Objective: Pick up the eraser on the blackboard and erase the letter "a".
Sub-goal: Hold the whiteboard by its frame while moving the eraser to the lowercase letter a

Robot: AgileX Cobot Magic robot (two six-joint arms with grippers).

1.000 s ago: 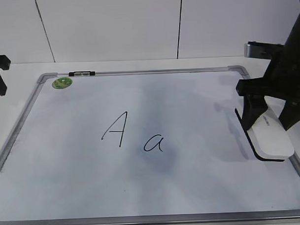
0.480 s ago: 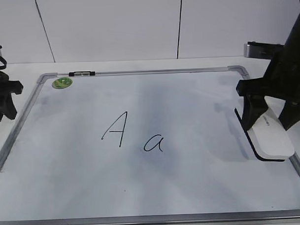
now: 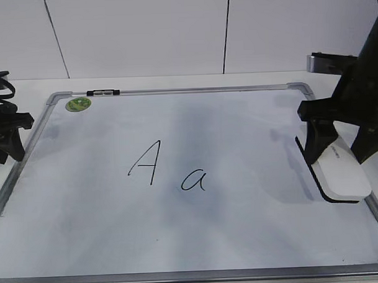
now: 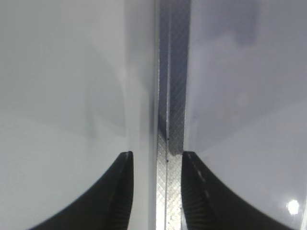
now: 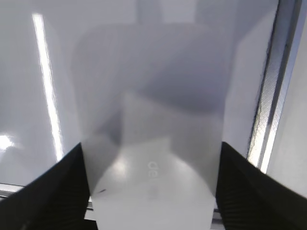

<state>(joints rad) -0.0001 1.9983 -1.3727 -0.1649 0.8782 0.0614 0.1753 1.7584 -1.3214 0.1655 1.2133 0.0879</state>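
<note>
The right tool (image 3: 334,154) straddles the eraser (image 3: 340,173) near the bench's right edge, fingers wide, seemingly touching its sides. The letter "a" (image 3: 194,179) lies left, toward the middle. The left tool (image 4: 154,191), slightly open and empty, straddles the blackboard (image 3: 180,241) frame.

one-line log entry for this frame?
right gripper astride eraser, grip unclear | left gripper open over blackboard frame | "a" intact

Both arms are matte black. The right end effector (image 3: 339,150) shows a blocky black body with two broad, tapering fingers (image 5: 249,191) whose inner faces carry fine ribbed texture; a silver metal-edged part sits at its 11 o'clock. The left end effector (image 3: 7,132) is black too, with angular brackets and a looped black cable at 12 o'clock. Its curved fingers (image 4: 117,201) have ridged inner edges.
</note>
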